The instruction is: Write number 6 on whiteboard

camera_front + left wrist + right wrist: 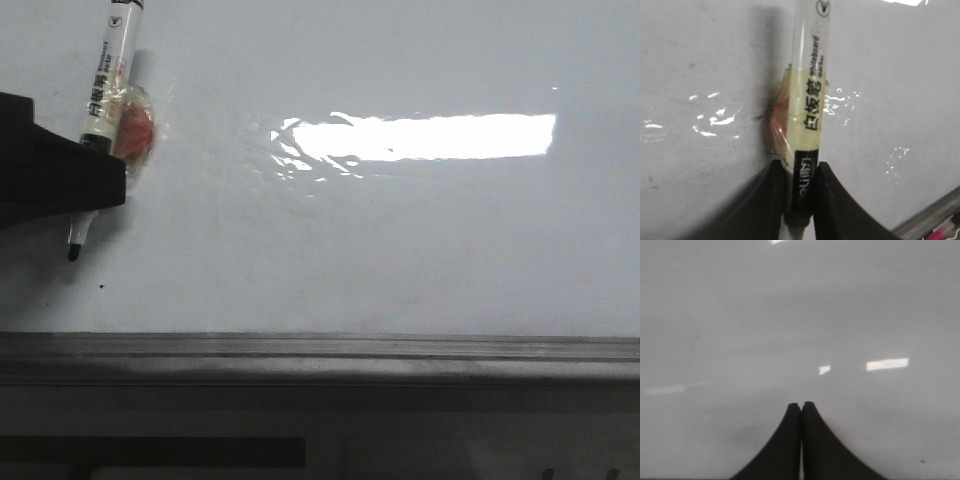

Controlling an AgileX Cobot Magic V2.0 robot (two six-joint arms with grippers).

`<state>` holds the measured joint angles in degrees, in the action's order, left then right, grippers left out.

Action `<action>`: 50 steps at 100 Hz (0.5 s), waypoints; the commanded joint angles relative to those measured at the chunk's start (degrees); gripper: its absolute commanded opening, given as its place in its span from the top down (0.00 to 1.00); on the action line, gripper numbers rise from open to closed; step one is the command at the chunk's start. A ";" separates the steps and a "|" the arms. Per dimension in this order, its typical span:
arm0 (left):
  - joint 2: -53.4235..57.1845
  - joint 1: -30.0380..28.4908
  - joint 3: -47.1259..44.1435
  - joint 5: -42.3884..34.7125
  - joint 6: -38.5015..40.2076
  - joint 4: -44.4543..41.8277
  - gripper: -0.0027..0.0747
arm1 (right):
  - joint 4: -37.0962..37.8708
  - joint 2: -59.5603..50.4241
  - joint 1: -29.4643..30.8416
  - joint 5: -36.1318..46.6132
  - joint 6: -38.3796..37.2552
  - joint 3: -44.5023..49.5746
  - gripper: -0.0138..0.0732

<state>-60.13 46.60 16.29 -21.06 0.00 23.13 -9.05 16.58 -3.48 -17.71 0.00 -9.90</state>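
- Running along the near edge of the whiteboard (420, 240) is a grey metal ledge (320, 350), the closest item in the front view.
- Left gripper (799, 172): jaws pinching a whiteboard marker (108, 75) at its dark lower band; its black tip (73, 252) points toward the ledge at the board's left side, and whether it touches the surface cannot be told.
- Marker barrel is wrapped in clear tape over an orange-red patch (138, 130).
- Right gripper (801, 407): jaws pressed together, holding nothing, over bare board.
- No written stroke of the number 6 is visible on the board; one tiny black speck (101, 287) lies near the tip.
- Farther back, a bright rectangular glare (430, 137) crosses the surface.
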 commanded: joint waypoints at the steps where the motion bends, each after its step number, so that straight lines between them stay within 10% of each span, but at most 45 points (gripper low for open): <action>1: 1.53 -0.61 1.01 2.29 0.39 -1.72 0.99 | 0.55 1.94 -4.77 0.83 2.64 -3.63 0.92; 33: 8.13 2.22 1.01 7.73 0.00 -23.13 0.99 | 0.55 7.08 -21.05 -1.06 2.75 -10.40 0.56; 50: 8.13 2.22 1.01 7.25 0.00 -29.27 0.99 | -0.11 10.67 -30.09 -1.07 2.75 -13.51 0.53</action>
<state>-52.68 48.34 15.72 -10.02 0.00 -2.55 -8.82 24.72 -29.69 -22.28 1.99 -19.94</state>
